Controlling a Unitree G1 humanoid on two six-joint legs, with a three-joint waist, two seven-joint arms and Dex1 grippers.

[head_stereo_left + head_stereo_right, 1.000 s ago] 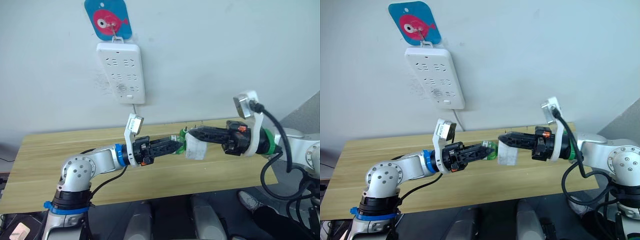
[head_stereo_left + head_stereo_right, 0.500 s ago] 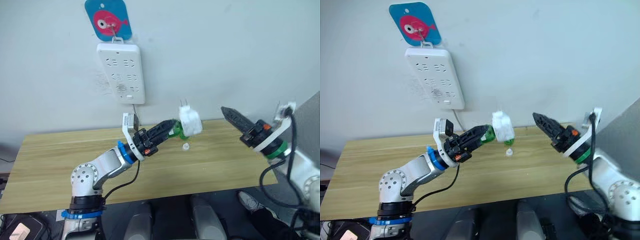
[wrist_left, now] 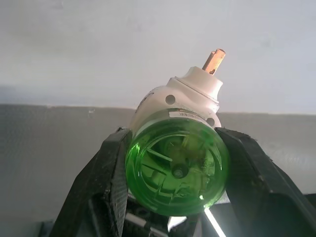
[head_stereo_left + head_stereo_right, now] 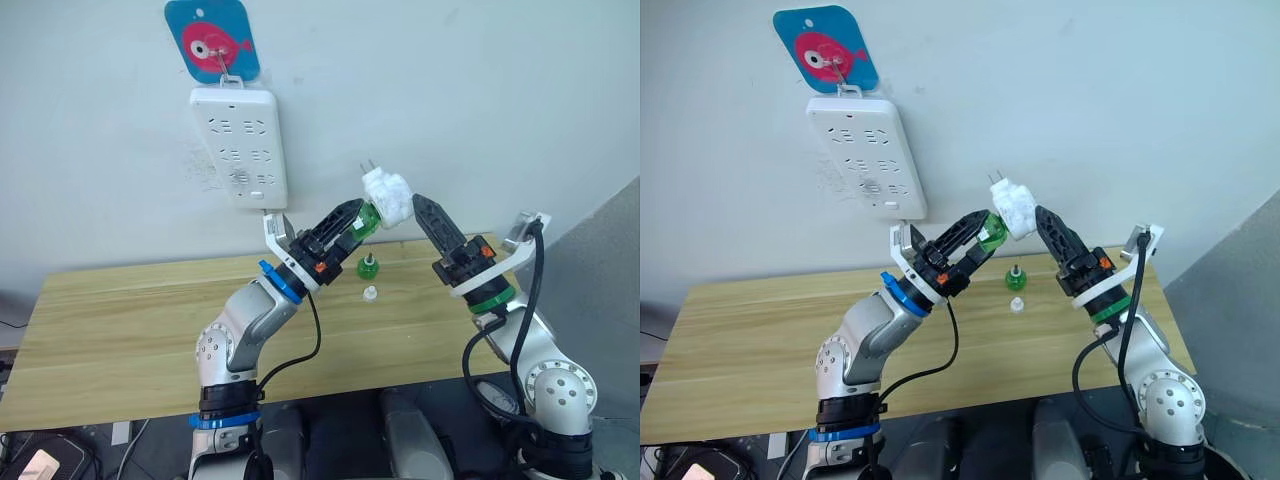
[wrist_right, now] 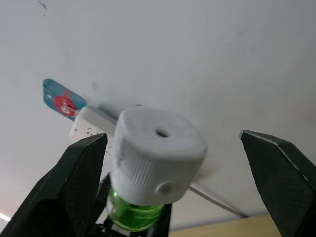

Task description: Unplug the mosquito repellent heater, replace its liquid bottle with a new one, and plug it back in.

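The mosquito repellent heater point(image 4: 388, 197) is a white rounded unit with metal prongs pointing up, held in the air near the wall. A green liquid bottle point(image 4: 366, 219) is screwed into its underside, and my left gripper point(image 4: 354, 217) is shut on that bottle. In the left wrist view the two black fingers point(image 3: 111, 173) press on the bottle's green base point(image 3: 174, 170). My right gripper point(image 4: 420, 206) is open beside the heater; its fingers point(image 5: 81, 182) flank the white body point(image 5: 158, 148) with a gap on each side. A second green bottle point(image 4: 367, 266) stands on the table.
A long white power strip point(image 4: 238, 145) hangs on the wall from a blue fish hook point(image 4: 212, 40), up and to the left of the heater. A small white cap point(image 4: 370, 293) lies on the wooden table point(image 4: 120, 320) next to the standing bottle.
My right gripper opened off the heater, drew back, then returned open beside it. My left arm moved the bottle and heater through the air toward the wall.
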